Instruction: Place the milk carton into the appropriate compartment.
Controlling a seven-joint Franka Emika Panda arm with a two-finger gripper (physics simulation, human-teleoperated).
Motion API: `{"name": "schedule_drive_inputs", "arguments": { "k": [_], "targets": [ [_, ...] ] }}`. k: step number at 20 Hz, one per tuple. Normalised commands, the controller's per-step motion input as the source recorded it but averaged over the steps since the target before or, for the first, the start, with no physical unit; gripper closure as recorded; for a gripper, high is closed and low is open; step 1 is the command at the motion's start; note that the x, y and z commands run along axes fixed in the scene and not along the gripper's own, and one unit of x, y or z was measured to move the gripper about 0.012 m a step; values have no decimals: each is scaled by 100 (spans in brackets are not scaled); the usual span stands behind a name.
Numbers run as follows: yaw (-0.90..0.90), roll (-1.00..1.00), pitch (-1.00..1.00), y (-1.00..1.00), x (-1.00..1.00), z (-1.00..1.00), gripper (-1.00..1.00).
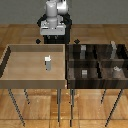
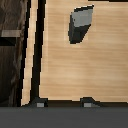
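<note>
The milk carton (image 1: 48,63) is a small white-grey carton with a peaked top. It stands upright near the middle of the light wooden tray (image 1: 15,75). In the wrist view the carton (image 2: 80,24) shows from above on the tray floor. My gripper (image 1: 52,36) hangs high above the tray's far edge, well apart from the carton. In the wrist view my gripper (image 2: 64,104) shows only its two fingertips (image 2: 40,105), spread wide with nothing between them. It is open and empty.
A dark wooden tray (image 1: 70,65) with dividers and several compartments stands at the exterior view's right, touching the light tray. Small grey objects (image 1: 84,73) sit in some compartments. Its dark wall also shows in the wrist view (image 2: 12,45). Both trays stand on thin legs.
</note>
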Motion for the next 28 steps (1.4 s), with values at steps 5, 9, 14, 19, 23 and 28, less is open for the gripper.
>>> {"name": "schedule_drive_inputs", "arguments": {
  "k": [5, 9, 14, 19, 23, 28],
  "targets": [
    [0, 0, 0, 0, 0, 0, -100],
    [0, 0, 0, -75, 0, 0, -100],
    [0, 0, 0, -20, 0, -60, -100],
    [0, 0, 0, 0, 0, -40, -100],
    [0, 0, 0, 0, 75, 0, -100],
    [0, 0, 0, 0, 80, 0, -100]
  ]
}}
